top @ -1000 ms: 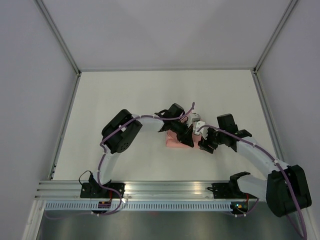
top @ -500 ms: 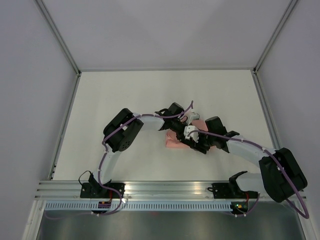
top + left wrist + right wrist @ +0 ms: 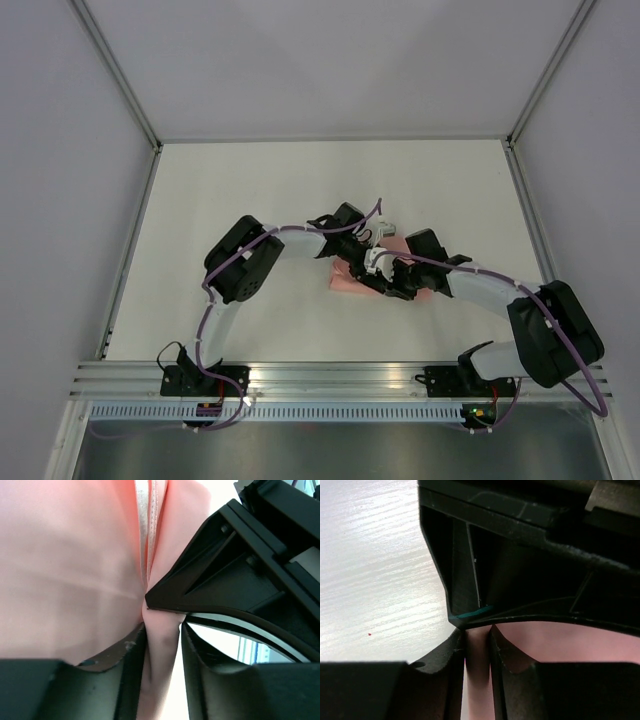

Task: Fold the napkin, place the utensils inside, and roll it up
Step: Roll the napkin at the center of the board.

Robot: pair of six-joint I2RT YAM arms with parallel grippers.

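Observation:
The salmon-pink napkin [image 3: 343, 285] lies as a small folded bundle at the table's middle, mostly under both grippers. My left gripper [image 3: 366, 262] is at its near side. In the left wrist view a ridge of napkin [image 3: 65, 570] stands between the left gripper [image 3: 162, 645] fingers, touching the left finger with a bright gap to the right one. My right gripper [image 3: 388, 282] meets it from the right. In the right wrist view the right gripper [image 3: 477, 650] pinches a narrow fold of napkin [image 3: 570, 642], both fingers touching it. The utensils are hidden.
The white table [image 3: 250, 200] is bordered by grey walls with metal frame posts [image 3: 130, 100] at the back corners. An aluminium rail [image 3: 330, 375] with both arm bases runs along the near edge. The two grippers nearly touch each other.
My right arm swung left onto the napkin and its jaws closed on a fold. The left jaws widened slightly, staying in place.

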